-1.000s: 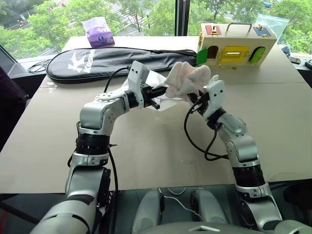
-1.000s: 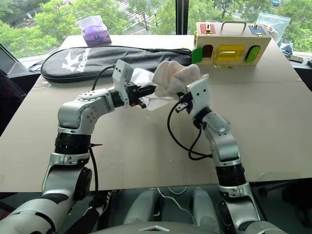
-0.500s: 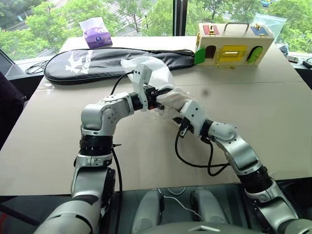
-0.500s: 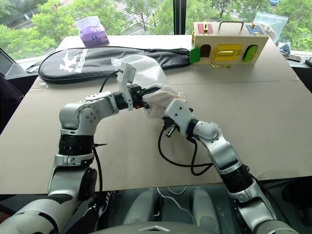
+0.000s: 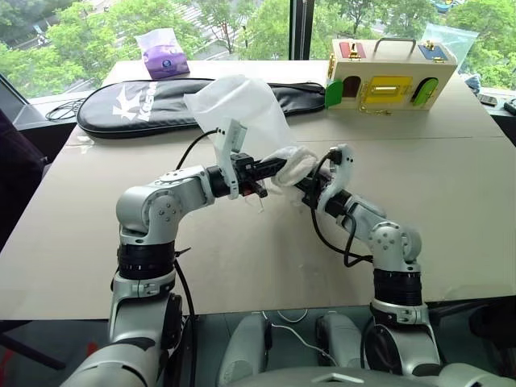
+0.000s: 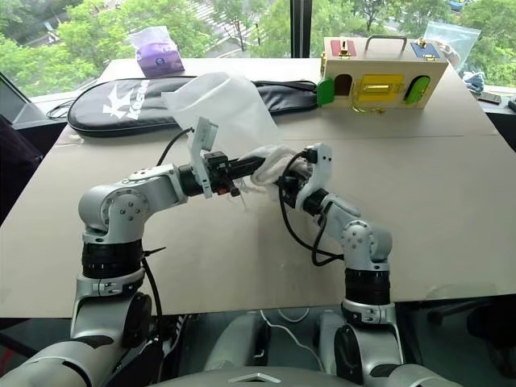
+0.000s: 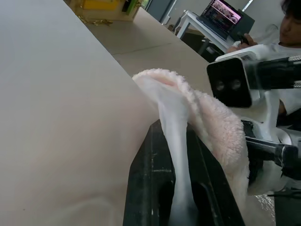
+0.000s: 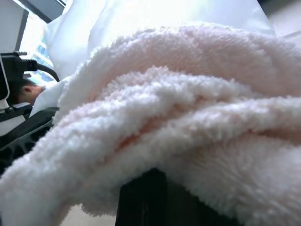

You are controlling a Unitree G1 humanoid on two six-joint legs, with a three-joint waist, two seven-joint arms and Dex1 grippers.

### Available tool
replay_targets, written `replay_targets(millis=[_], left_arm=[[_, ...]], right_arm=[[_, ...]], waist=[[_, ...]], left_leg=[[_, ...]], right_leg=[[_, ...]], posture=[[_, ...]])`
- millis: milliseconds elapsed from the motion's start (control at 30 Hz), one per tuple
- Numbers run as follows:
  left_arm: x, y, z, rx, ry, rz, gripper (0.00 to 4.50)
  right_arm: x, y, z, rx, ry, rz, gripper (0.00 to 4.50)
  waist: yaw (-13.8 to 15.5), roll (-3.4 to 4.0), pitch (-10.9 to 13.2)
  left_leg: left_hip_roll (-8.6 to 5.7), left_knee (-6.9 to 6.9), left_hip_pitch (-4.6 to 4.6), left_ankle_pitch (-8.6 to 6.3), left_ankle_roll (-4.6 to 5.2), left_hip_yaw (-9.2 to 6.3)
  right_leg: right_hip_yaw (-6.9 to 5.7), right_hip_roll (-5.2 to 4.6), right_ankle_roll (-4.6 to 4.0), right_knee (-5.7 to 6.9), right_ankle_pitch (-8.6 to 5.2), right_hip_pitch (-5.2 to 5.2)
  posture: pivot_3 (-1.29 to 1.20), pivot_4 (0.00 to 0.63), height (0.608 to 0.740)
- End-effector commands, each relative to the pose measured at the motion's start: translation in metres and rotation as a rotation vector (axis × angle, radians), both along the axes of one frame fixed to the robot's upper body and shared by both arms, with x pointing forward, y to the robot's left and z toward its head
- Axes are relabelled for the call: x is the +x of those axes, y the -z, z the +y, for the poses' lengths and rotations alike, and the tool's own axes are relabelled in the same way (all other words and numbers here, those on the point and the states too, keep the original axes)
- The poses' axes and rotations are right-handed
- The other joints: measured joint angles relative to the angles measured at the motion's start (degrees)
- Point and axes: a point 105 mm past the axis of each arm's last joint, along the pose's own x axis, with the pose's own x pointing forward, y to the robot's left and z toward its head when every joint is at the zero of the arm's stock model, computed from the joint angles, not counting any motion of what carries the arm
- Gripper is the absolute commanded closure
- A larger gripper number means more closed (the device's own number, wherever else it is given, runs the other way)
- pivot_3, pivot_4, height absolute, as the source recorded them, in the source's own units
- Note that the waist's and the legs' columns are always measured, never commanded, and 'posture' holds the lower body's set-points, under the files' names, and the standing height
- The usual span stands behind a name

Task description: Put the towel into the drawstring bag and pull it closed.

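Sheer drawstring bag (image 5: 238,105) rises mouth-down from the clamped left gripper (image 5: 274,167); right gripper (image 5: 305,184) pinches the towel (image 5: 292,161).

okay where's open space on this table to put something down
The near half of the table is bare, and so is the right side below the wooden box. It is crowded mid-table, where both hands hold the towel and bag, and along the far edge by the racket cover.
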Motion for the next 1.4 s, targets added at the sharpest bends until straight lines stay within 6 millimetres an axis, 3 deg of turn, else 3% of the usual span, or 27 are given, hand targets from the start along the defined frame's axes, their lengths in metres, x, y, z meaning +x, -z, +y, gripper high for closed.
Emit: replay_targets(millis=[33,133,233,367,500,633,733,833,933,1133,1233,1400], left_arm=[[-0.011,0.001,-0.009,-0.008,0.068,0.007,4.50],[-0.009,-0.002,-0.009,-0.046,0.057,0.008,4.50],[0.001,0.002,-0.003,-0.084,-0.006,0.046,4.50],[0.011,0.017,0.006,-0.092,-0.070,0.109,4.50],[0.012,0.032,0.011,-0.065,-0.091,0.132,4.50],[0.014,0.033,0.013,-0.068,-0.097,0.132,4.50],[0.015,0.033,0.013,-0.069,-0.097,0.131,4.50],[0.013,0.034,0.012,-0.071,-0.092,0.132,4.50],[0.012,0.034,0.012,-0.071,-0.088,0.134,4.50],[0.012,0.033,0.011,-0.070,-0.080,0.130,4.50],[0.011,0.031,0.010,-0.072,-0.072,0.127,4.50],[0.006,0.031,0.006,-0.072,-0.044,0.134,4.50]], right_arm=[[-0.004,-0.037,0.009,0.113,-0.040,-0.046,4.43],[-0.005,-0.021,0.012,-0.213,-0.034,-0.205,4.43],[-0.017,-0.009,0.014,-0.437,-0.110,-0.378,3.30],[-0.023,-0.007,-0.004,-0.614,-0.090,-0.560,1.42],[-0.048,-0.019,-0.016,-0.622,-0.175,-0.698,1.42],[-0.058,-0.033,-0.037,-0.642,-0.179,-0.754,1.42],[-0.048,-0.042,-0.053,-0.691,-0.097,-0.795,1.42],[-0.025,-0.034,-0.068,-0.733,0.017,-0.723,1.42],[-0.020,-0.025,-0.058,-0.658,-0.005,-0.674,1.42],[-0.023,0.010,-0.024,-0.716,-0.206,-0.671,1.42],[-0.030,0.019,-0.008,-0.699,-0.304,-0.656,1.42],[-0.005,0.027,-0.004,-0.824,-0.208,-0.672,1.42]], waist=[[-0.1,0.01,0.0],[-0.6,0.05,0.0],[-0.8,0.07,0.0],[-1.3,0.06,0.0],[-1.2,0.06,0.0],[-1.1,0.03,0.1],[-1.0,0.03,0.1],[-1.0,0.03,0.0],[-1.0,0.03,0.0],[-1.0,0.03,0.1],[-0.9,0.03,0.1],[-1.1,0.03,0.0]], left_leg=[[-0.01,0.00,0.01,0.00,0.00,0.02],[-0.04,0.00,0.03,-0.01,0.01,0.06],[-0.16,0.00,0.04,-0.01,0.02,0.08],[-0.15,0.00,0.05,-0.01,0.02,0.06],[-0.13,0.01,0.04,-0.01,0.02,0.06],[-0.09,0.01,0.05,-0.01,0.02,0.01],[-0.05,0.04,0.13,-0.01,0.03,-0.01],[-0.05,0.04,0.14,-0.01,0.03,0.01],[-0.07,0.03,0.15,-0.01,0.02,0.01],[-0.04,0.02,0.14,-0.01,0.02,0.01],[-0.04,0.03,0.13,-0.01,0.02,0.00],[-0.04,0.03,0.15,-0.01,0.02,-0.01]], right_leg=[[0.01,0.01,0.00,0.00,0.00,0.00],[0.05,0.08,0.00,0.01,0.00,-0.01],[0.04,0.10,0.02,-0.01,-0.01,0.00],[0.04,0.11,0.02,-0.03,-0.01,0.02],[0.06,0.10,0.02,-0.05,-0.01,0.03],[0.02,0.10,0.02,-0.05,-0.01,0.07],[-0.01,0.10,0.02,-0.08,-0.02,0.19],[0.02,0.10,0.02,-0.09,-0.02,0.20],[0.01,0.10,0.02,-0.07,-0.02,0.19],[0.01,0.10,0.02,-0.09,-0.01,0.18],[0.01,0.09,0.02,-0.09,-0.01,0.18],[0.00,0.09,0.01,-0.07,-0.01,0.18]], posture=[[0.00,0.150,0.740],[0.00,0.150,0.740],[0.00,0.150,0.740],[0.00,0.150,0.740],[0.00,0.150,0.740],[0.00,0.150,0.740],[0.00,0.150,0.740],[0.00,0.150,0.740],[0.00,0.150,0.740],[0.00,0.150,0.740],[0.00,0.150,0.740],[0.00,0.150,0.740]])
